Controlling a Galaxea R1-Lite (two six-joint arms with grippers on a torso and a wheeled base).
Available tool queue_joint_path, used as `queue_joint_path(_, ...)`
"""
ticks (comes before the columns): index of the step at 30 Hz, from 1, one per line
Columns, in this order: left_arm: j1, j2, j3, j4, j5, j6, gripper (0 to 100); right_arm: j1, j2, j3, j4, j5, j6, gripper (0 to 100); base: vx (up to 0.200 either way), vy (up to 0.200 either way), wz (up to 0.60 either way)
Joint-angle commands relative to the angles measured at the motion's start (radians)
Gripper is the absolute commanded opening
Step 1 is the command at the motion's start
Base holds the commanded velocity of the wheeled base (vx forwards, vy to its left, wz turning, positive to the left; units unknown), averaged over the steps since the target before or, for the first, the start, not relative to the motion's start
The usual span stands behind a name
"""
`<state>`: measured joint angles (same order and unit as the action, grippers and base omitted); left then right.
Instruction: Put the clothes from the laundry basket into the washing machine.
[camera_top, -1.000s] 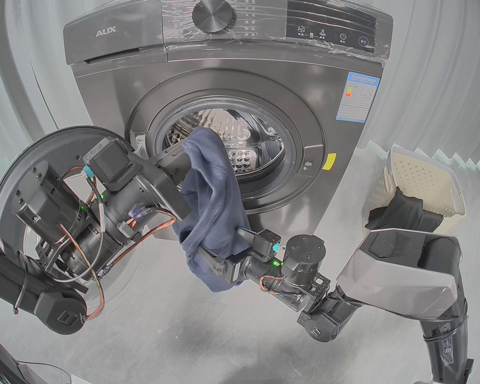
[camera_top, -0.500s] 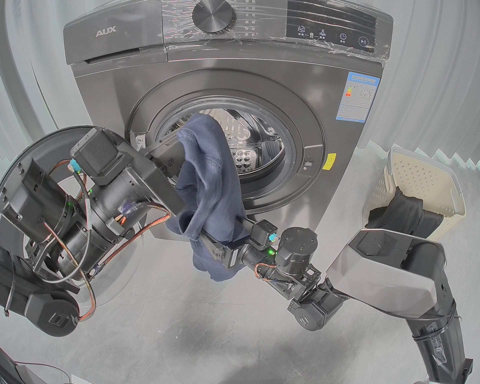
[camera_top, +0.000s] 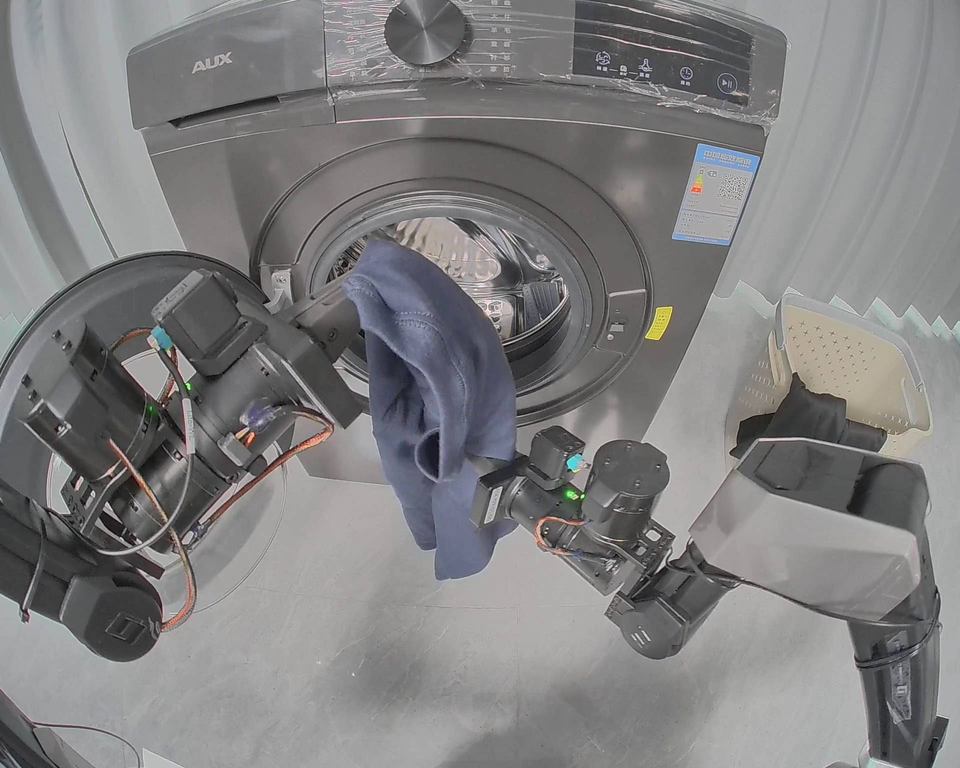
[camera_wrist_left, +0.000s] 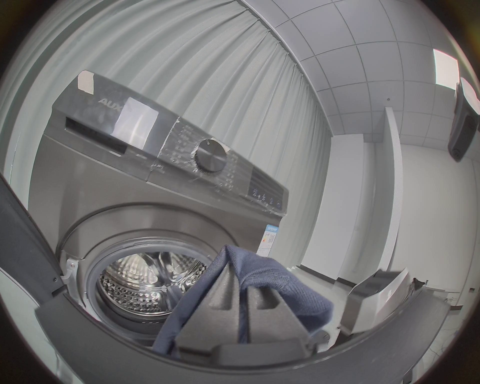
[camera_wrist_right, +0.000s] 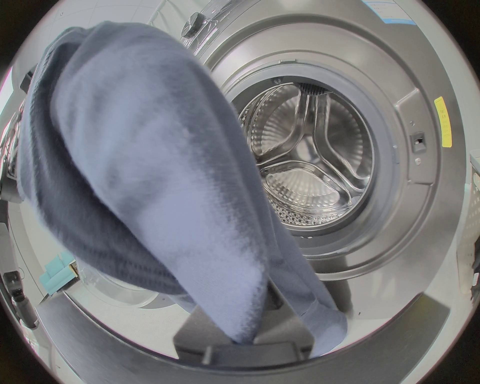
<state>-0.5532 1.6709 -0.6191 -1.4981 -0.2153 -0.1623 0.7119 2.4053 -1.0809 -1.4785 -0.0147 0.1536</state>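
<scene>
A blue garment (camera_top: 440, 390) hangs in front of the washing machine's open drum (camera_top: 520, 290). My left gripper (camera_top: 345, 300) is shut on its top edge, level with the left side of the drum mouth; in the left wrist view the cloth (camera_wrist_left: 280, 285) folds over the closed left gripper (camera_wrist_left: 245, 305). Lower down, my right gripper (camera_top: 485, 490) is shut on the garment's right edge, below the drum opening. In the right wrist view the cloth (camera_wrist_right: 150, 175) drapes over the fingers, with the bare steel drum (camera_wrist_right: 310, 165) behind it.
The round machine door (camera_top: 100, 300) stands swung open at the left, behind my left arm. A cream laundry basket (camera_top: 870, 330) sits on the floor at the right with dark clothes (camera_top: 815, 420) in it. Grey floor lies open in front of the machine.
My right gripper has closed on the garment, slightly further to the right. The garment now hangs longer and flatter. Its top, in the left gripper, has shifted slightly left and down.
</scene>
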Motion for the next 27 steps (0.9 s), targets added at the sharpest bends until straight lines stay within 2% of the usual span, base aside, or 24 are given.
queue_joint_path(1, 0.065, 0.075, 0.027, -0.001, -0.004, 0.007, 0, -0.022, -0.169, 0.162, -0.008, -0.022, 0.004, 0, 0.000, 0.000, 0.00)
queue_joint_path(3, 0.068, 0.089, 0.039, -0.004, -0.006, 0.010, 0, -0.026, -0.186, 0.176, -0.008, -0.031, 0.006, 0, 0.000, 0.000, 0.00)
queue_joint_path(6, 0.082, 0.135, 0.082, -0.013, -0.013, 0.055, 0, -0.062, -0.216, 0.176, -0.003, -0.044, 0.007, 0, 0.000, 0.000, 0.00)
queue_joint_path(8, 0.084, 0.158, 0.118, -0.014, -0.021, 0.070, 0, -0.078, -0.221, 0.168, -0.005, -0.044, 0.011, 0, 0.000, 0.000, 0.00)
queue_joint_path(11, 0.091, 0.204, 0.177, -0.022, -0.073, 0.089, 0, -0.092, -0.222, 0.159, -0.008, -0.047, 0.021, 0, 0.000, 0.000, 0.00)
queue_joint_path(14, 0.104, 0.257, 0.214, -0.053, -0.110, 0.126, 0, -0.095, -0.226, 0.145, -0.008, -0.057, 0.023, 0, 0.000, 0.000, 0.00)
queue_joint_path(19, 0.102, 0.311, 0.260, -0.053, -0.116, 0.178, 0, -0.100, -0.247, 0.084, 0.006, -0.064, 0.023, 0, 0.000, 0.000, 0.00)
queue_joint_path(23, 0.101, 0.356, 0.288, -0.054, -0.137, 0.236, 0, -0.089, -0.255, 0.056, 0.001, -0.062, 0.020, 0, 0.000, 0.000, 0.00)
queue_joint_path(27, 0.111, 0.368, 0.286, -0.053, -0.153, 0.245, 0, -0.068, -0.258, 0.061, 0.003, -0.062, 0.018, 0, 0.000, 0.000, 0.00)
